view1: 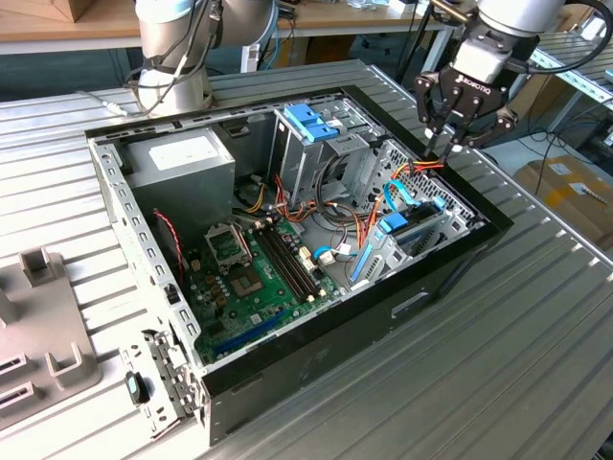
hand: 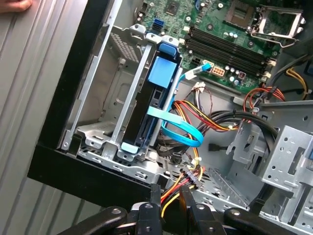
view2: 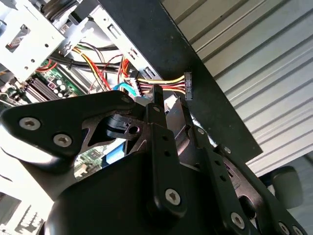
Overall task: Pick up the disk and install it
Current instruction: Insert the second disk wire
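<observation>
Disk (hand: 155, 100): seated edge-up in the case's (view1: 450, 264) bay, blue-railed; likely stiff, dense, shock-sensitive, best held by rails; gripper (view1: 448, 146) above the rim, apparently pinching a cable connector (view2: 188, 86).

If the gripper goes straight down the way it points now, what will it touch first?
Most likely the power connector on the yellow, red and black cable bundle; the gripper hangs just above it over the computer case's rim. Depth is uncertain.

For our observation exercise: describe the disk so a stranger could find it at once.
Start at the open computer case on the ribbed table. In the metal bay by its front wall, the disk stands on edge. Its light-blue rail and blue cable set it apart from the bare metal around it.
</observation>
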You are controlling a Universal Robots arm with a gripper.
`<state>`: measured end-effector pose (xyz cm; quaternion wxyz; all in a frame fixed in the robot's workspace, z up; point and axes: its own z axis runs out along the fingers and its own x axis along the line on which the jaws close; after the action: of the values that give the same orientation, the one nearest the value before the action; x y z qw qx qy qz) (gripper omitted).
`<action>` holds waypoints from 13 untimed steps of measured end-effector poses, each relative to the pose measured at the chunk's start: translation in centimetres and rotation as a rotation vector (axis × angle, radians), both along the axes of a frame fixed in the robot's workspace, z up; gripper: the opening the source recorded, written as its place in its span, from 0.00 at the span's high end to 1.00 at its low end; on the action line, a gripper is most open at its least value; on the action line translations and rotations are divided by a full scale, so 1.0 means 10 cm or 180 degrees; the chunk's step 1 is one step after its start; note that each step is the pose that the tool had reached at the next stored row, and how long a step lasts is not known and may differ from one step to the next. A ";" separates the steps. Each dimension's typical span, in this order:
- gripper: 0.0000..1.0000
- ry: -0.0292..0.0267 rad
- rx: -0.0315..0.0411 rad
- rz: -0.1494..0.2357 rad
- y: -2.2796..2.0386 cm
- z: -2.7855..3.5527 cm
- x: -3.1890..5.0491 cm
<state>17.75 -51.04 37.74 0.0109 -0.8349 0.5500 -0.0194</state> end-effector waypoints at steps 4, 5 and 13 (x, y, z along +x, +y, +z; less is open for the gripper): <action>0.70 0.0000 0.0000 0.0117 0.001 -0.002 0.009; 0.70 0.0000 0.0000 0.0117 0.001 -0.002 0.009; 0.70 0.0000 0.0000 0.0143 0.001 -0.002 0.009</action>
<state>17.84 -51.03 37.72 0.0114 -0.8470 0.5312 -0.0191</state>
